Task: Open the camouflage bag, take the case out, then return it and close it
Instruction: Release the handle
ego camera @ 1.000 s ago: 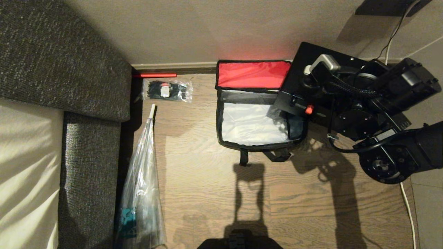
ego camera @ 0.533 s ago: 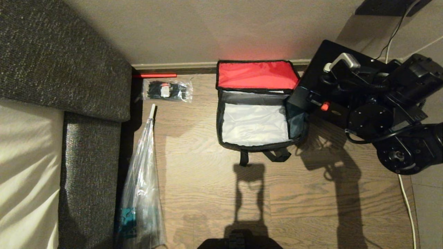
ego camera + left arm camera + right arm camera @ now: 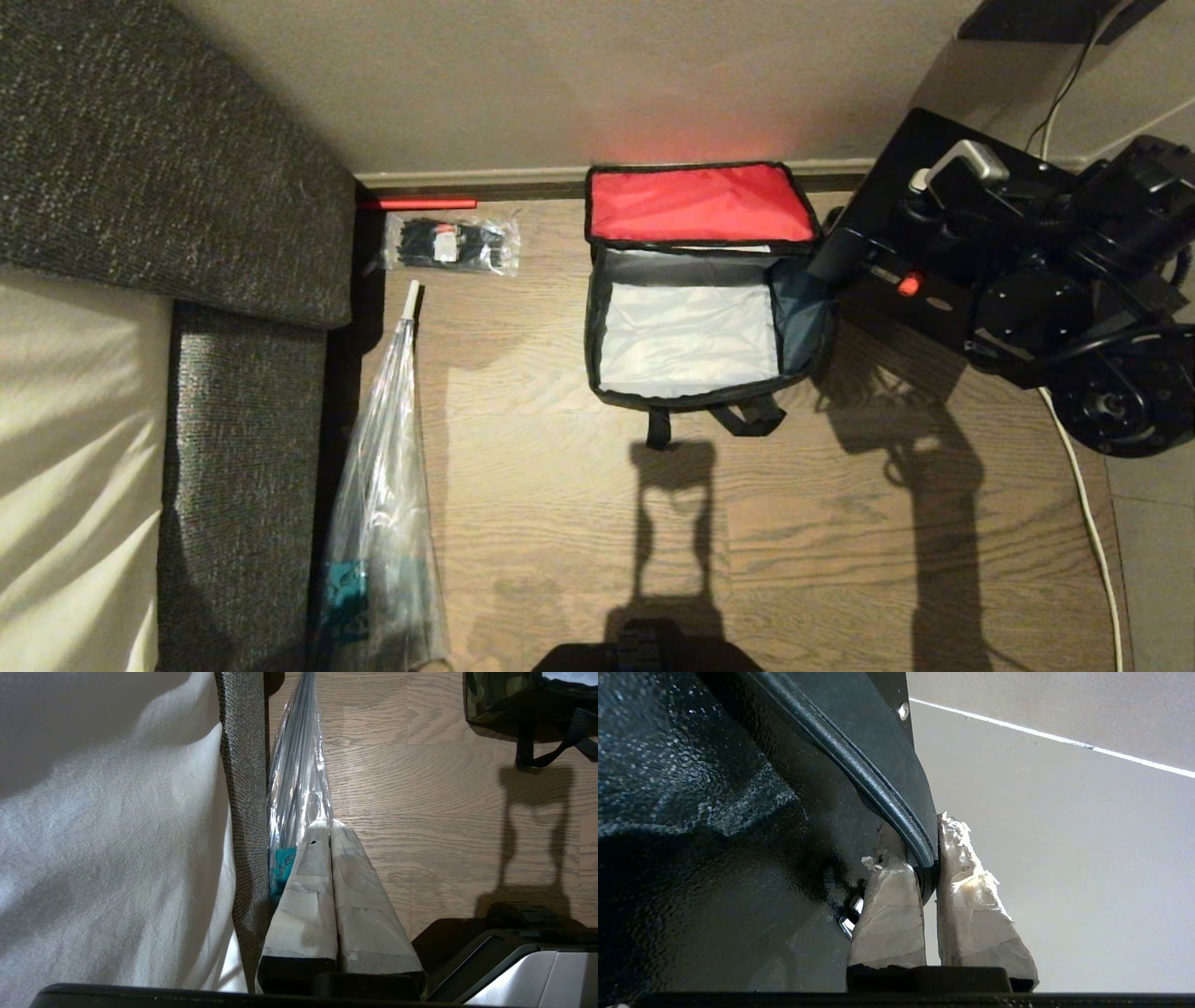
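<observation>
Case [image 3: 920, 201] handle between right claw [image 3: 927, 858] fingers

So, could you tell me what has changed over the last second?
The right gripper, still shut on the case's handle, has carried the case rightward, its near corner still overlapping the right edge of the open camouflage bag. The bag, umbrella and parked left gripper stayed put.

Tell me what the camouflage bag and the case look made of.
Camouflage bag: soft fabric, likely nylon; sagging walls, webbing straps, smooth red lid lining, pale crinkled inner lining.
Case: rigid, probably metal or hard plastic, with a glossy speckled black coating that glints in the right wrist view.
</observation>
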